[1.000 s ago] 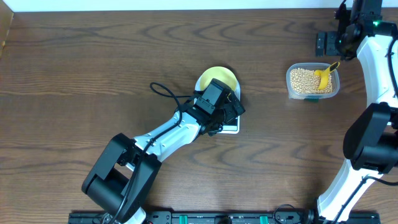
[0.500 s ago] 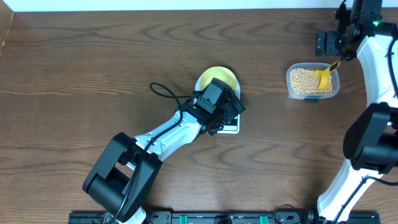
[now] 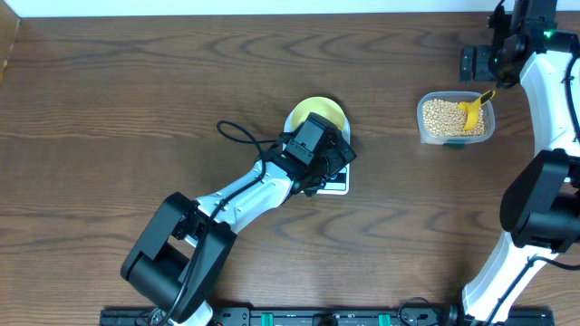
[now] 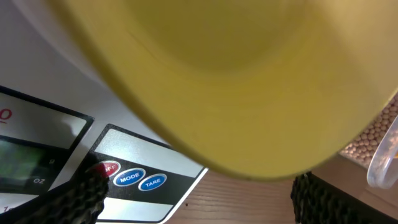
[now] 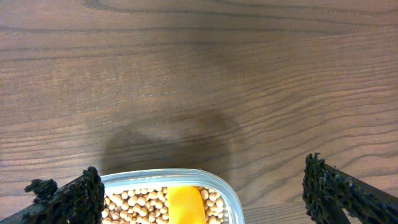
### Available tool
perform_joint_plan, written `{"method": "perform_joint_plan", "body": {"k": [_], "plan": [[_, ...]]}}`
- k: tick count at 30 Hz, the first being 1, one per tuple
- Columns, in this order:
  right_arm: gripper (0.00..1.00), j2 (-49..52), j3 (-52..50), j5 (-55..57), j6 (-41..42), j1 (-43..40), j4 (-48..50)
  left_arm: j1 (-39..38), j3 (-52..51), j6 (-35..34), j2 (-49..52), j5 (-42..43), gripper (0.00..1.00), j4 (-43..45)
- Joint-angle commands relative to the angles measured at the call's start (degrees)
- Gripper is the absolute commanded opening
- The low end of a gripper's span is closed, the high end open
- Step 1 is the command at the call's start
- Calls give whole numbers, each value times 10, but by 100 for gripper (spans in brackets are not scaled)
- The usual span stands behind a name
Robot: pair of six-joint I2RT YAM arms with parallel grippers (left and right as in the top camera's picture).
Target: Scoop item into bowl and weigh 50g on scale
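Bench (image 3: 136, 81): wood-grain top carrying all the task's things. Compared with the pictures of the second before, nothing has shifted; both arms and every object stand as they did.

Left tool (image 4: 202, 190): released, jaws spread wide and grasping nothing. It sits low at the button edge of the scale (image 3: 337, 186), close against the bowl's outer wall.

Right tool (image 5: 202, 186): likewise released and empty. It hangs over the far rim of the clear container (image 3: 424, 129), well apart from the scale.

Bowl (image 3: 317, 110): pale yellow, seated on the scale platform. The part not hidden by the left arm shows no grains.

Scoop (image 3: 471, 110): yellow, lying in the container, held by neither tool.

Item (image 3: 439, 116): tan grains, all seen in the container.

The scale display is unreadable.

Judgement: with no motion and no scoop in hand, scooping has not begun. The right tool is best placed to take the scoop.
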Motion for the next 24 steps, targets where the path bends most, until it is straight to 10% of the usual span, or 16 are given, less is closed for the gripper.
{"method": "perform_joint_plan", "body": {"k": [1,24], "plan": [[99,5,7,4,1,3,1,4,-12,-3,43,-33,98,-7],[99,5,7,4,1,3,1,10,-12,-37,37,-65,98,-5]]}}
